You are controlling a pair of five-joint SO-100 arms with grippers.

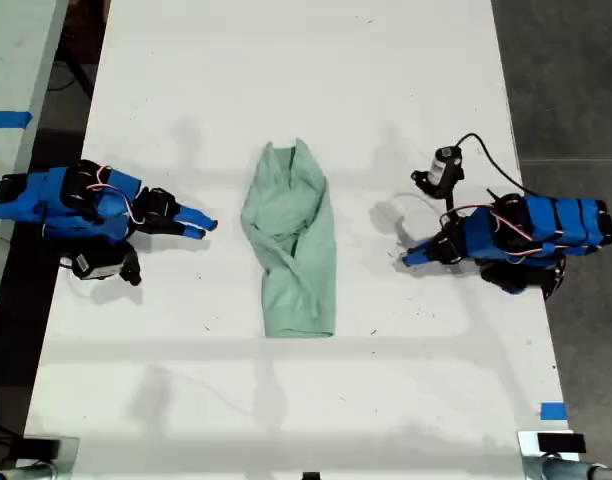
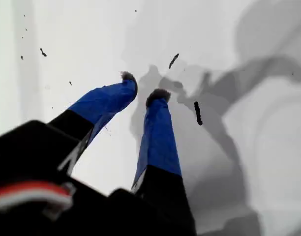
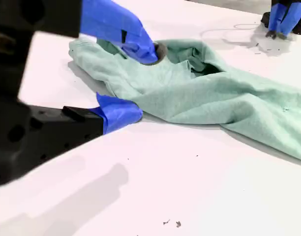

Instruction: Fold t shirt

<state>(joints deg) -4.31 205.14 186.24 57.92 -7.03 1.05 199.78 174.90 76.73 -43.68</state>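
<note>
The white tabletop (image 1: 286, 60) fills most of the exterior view. The t shirt (image 1: 291, 245) lies at the frame's centre as a long, wrinkled strip, narrow toward the top and wider toward the bottom. At centre left, my second claw (image 1: 198, 224) is released, near the cloth but apart from it. At centre right, my first claw (image 1: 410, 258) is slightly parted over bare tabletop, grasping nothing.

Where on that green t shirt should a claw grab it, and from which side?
On the t shirt, probably a corner of the squarer end, toward the exterior view's bottom: it lies flat and straight, while the other end is bunched. Come in low from a long side.
</note>
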